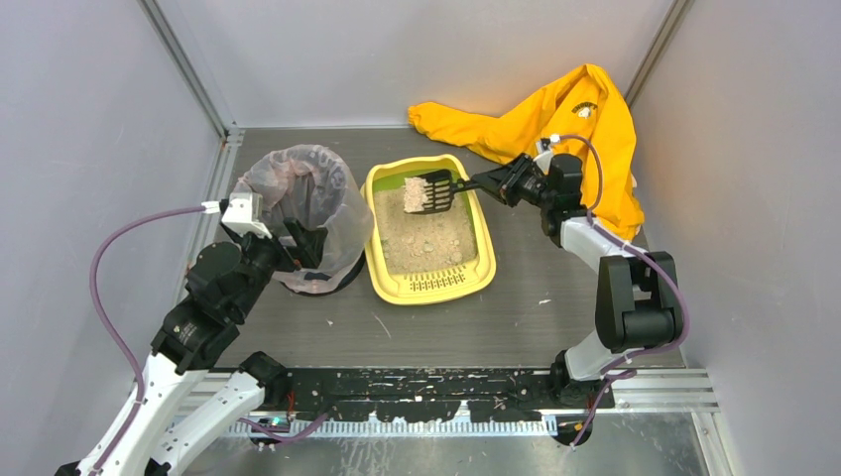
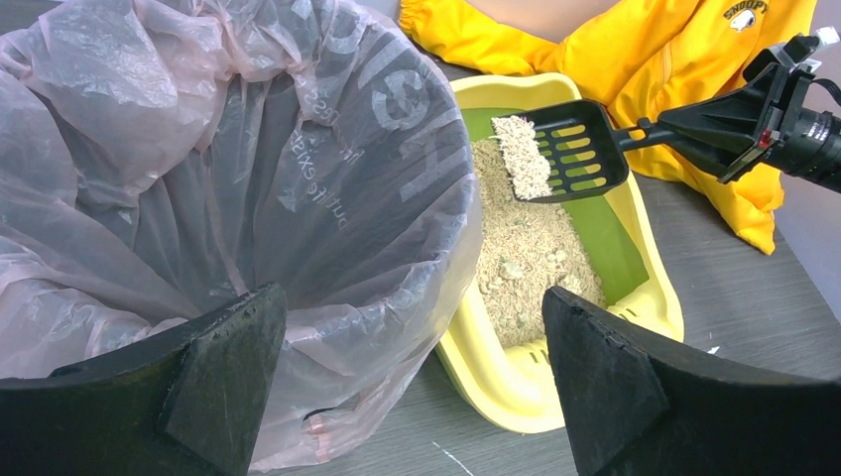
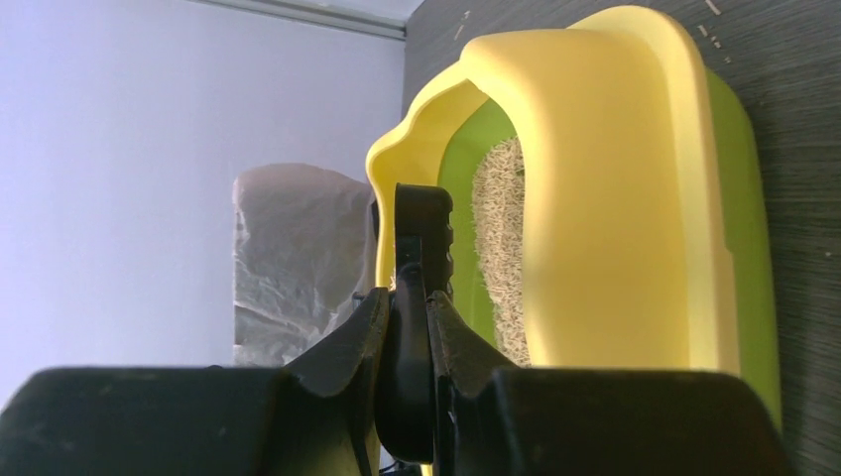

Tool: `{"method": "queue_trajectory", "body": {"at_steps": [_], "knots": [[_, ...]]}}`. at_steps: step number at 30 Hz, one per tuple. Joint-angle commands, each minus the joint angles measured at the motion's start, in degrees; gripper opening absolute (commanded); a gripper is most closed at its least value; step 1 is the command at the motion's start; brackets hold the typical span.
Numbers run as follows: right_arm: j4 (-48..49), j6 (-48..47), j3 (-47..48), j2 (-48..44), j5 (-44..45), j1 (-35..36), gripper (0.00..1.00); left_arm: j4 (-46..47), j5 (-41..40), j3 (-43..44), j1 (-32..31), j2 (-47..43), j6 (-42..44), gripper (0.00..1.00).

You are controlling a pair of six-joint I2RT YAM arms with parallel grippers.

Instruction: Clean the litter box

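The right gripper (image 1: 493,181) is clamped on the handle of the black scoop (image 1: 432,193), and the right wrist view backs that up, with both fingers pinching the handle seen edge-on. The scoop hangs over the far end of the litter box (image 1: 436,286) with a pale clump of litter (image 2: 524,157) sitting on its slotted blade. It's held roughly level, I'd say, so the load stays put while loose grains drop through the slots into the tray below. The box itself lies flat on the table (image 1: 516,317), centre stage, just right of the bin (image 1: 298,198) and close against its bag. Over on the other side, the left gripper (image 2: 412,297) has its jaws spread wide with nothing in them, sitting at the bin's near rim. My read is that it's placed there to steady the bin or its bag mouth for the dump. A short carry leftward looks like the next call. A yellow garment (image 1: 585,119) lies behind the right arm, out of play
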Motion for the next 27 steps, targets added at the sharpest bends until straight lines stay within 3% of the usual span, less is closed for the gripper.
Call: {"method": "queue_trajectory", "body": {"at_steps": [1, 8, 17, 22, 27], "knots": [[10.98, 5.24, -0.32, -0.56, -3.54, -1.38, 0.01, 2.78, 0.55, 0.74, -0.11, 0.50, 0.73, 0.99], [25.49, 14.62, -3.04, 5.17, -5.96, -0.56, 0.01, 3.26, 0.68, 0.27, -0.11, 1.05, 0.56, 1.00], [28.94, 16.47, -3.66, 6.42, -5.98, 0.74, 0.01, 3.71, 0.60, 0.45, -0.13, 1.30, 0.64, 1.00], [31.97, 18.50, -4.94, 7.05, -6.50, -2.62, 0.01, 3.10, 0.29, 0.43, -0.15, 0.81, 0.72, 1.00], [36.88, 21.70, -4.10, 11.49, -6.13, 1.60, 0.01, 3.70, 0.31, 0.30, -0.10, 0.75, 0.65, 1.00]]}}
